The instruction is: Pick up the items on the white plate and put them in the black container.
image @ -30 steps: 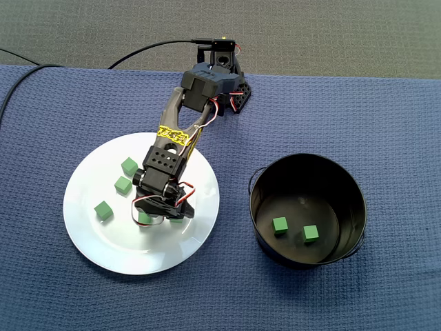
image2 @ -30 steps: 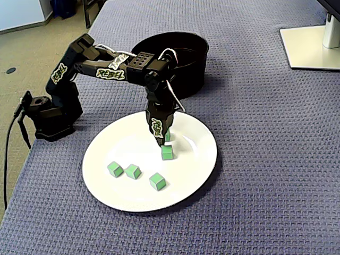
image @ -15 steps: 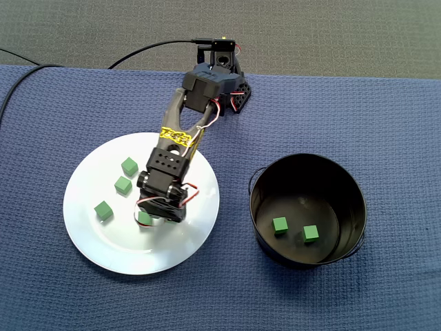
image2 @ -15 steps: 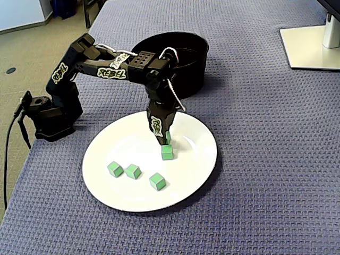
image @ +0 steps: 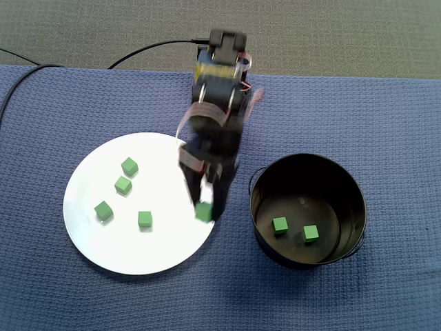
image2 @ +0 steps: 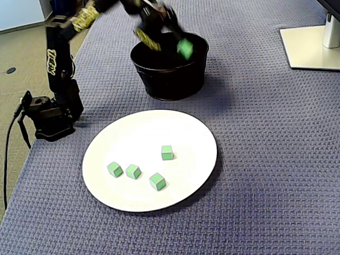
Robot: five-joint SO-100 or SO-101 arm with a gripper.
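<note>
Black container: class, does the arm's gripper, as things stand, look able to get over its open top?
Probably yes. The gripper, shut on a green cube, hangs raised near the black container, whose top is open with nothing across it.

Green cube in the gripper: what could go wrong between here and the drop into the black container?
1. The cube sits at the very tips of the gripper, and the arm is blurred. A slip would probably land it outside the black container.
2. In a fixed view the cube hangs close to the container's rim, so a low pass might clip it or bounce the cube out.
</note>
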